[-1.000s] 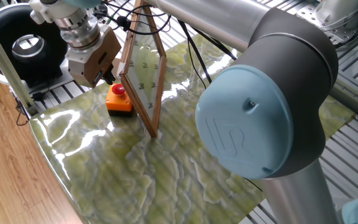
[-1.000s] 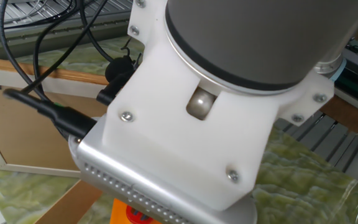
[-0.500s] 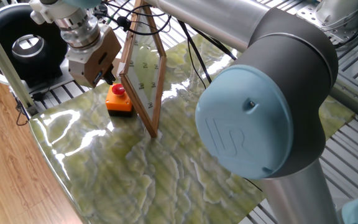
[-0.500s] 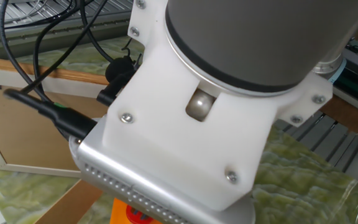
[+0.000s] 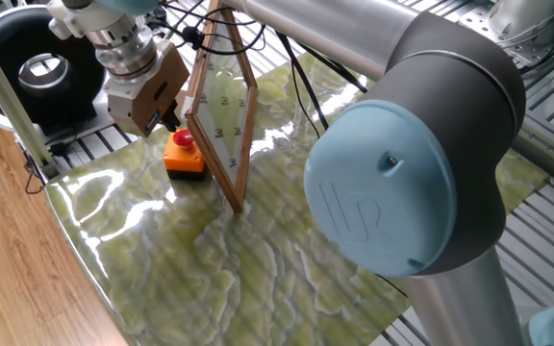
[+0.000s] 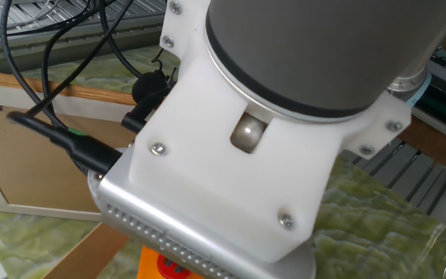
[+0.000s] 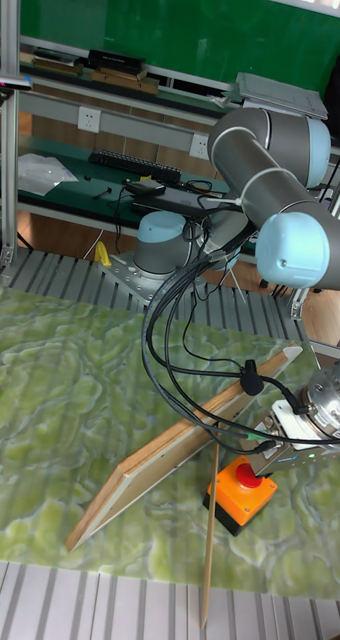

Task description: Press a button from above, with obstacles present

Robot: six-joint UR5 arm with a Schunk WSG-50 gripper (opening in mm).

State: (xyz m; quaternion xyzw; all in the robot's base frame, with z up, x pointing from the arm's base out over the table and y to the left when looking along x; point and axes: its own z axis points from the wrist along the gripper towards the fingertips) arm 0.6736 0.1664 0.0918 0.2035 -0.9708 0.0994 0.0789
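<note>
The grey two-finger gripper (image 5: 168, 119), finger state impossible to tell, hangs upper left just above the small round red button (image 5: 184, 138) on its orange box, beside the wood-framed panel (image 5: 221, 108). The approach seems finished; next comes a straight descent, clear of the frame.

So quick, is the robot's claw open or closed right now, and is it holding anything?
Gripper: cannot be told; its fingertips are not clearly visible in any view. It hangs just above the red button and no view shows it holding anything.

My arm (image 5: 431, 106) shows grey tube links, pale blue joint caps (logo embossed), black cables (image 7: 175, 330), and a screwed white wrist bracket (image 6: 238, 178).
</note>
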